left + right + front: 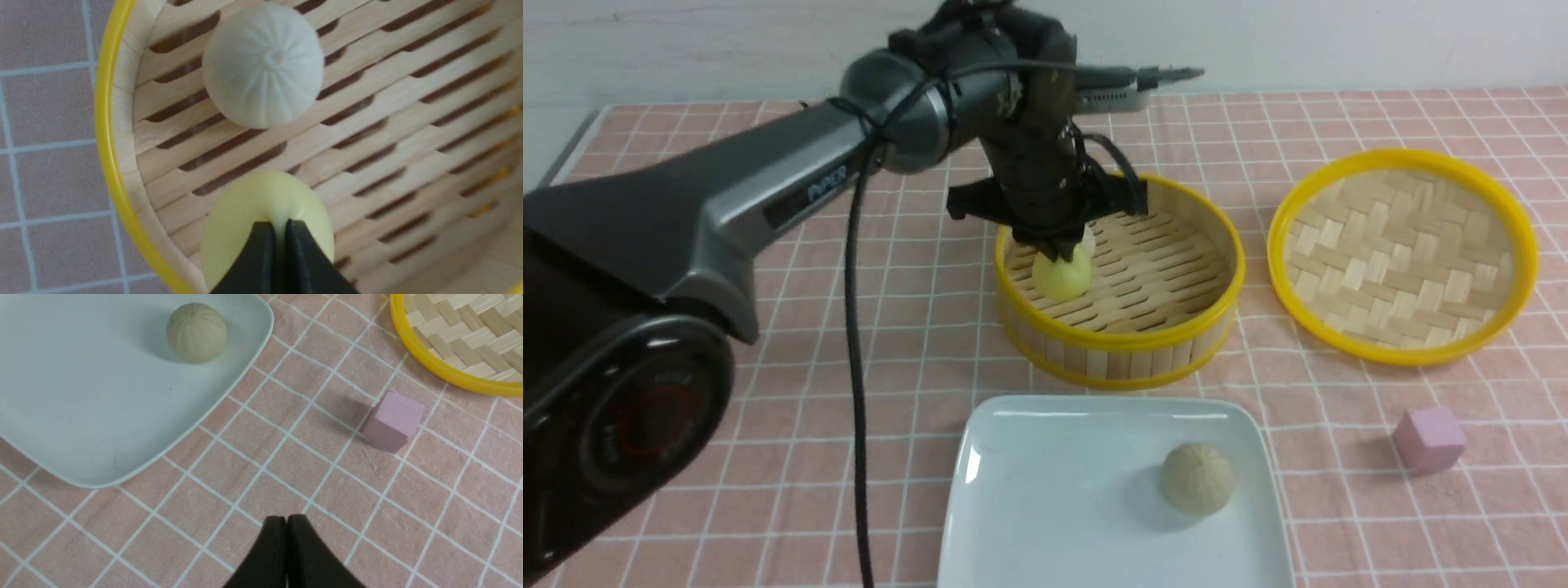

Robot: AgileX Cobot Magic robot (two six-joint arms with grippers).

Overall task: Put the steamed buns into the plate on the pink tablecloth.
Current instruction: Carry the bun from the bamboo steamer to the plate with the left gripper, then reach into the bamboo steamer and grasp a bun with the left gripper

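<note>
Pink tablecloth (792, 392): covers the desk under everything you see.
Plate (1045, 506): nearest you on the cloth, in the middle, carrying one bun.
Steamer (1127, 343): just behind the plate, uncovered, with two buns inside.
Lid (1405, 155): flat on the cloth to the steamer's right, apart from it, weave showing.
Beige bun (1196, 479): on the plate's right half, nothing touching it.
White bun (263, 65): on the steamer's slats by its left wall, near the yellow one, free.
Yellow bun (245, 216): inside the steamer at its left wall; you cannot tell whether it rests on the slats.
Pink cube (1429, 439): alone on the cloth, right of the plate.
Left fingers (261, 253): your pair is clenched almost together, pinching the yellow bun's top.
Right fingers (271, 547): pressed together, grasping nothing, above bare cloth between the plate's corner and the cube.
</note>
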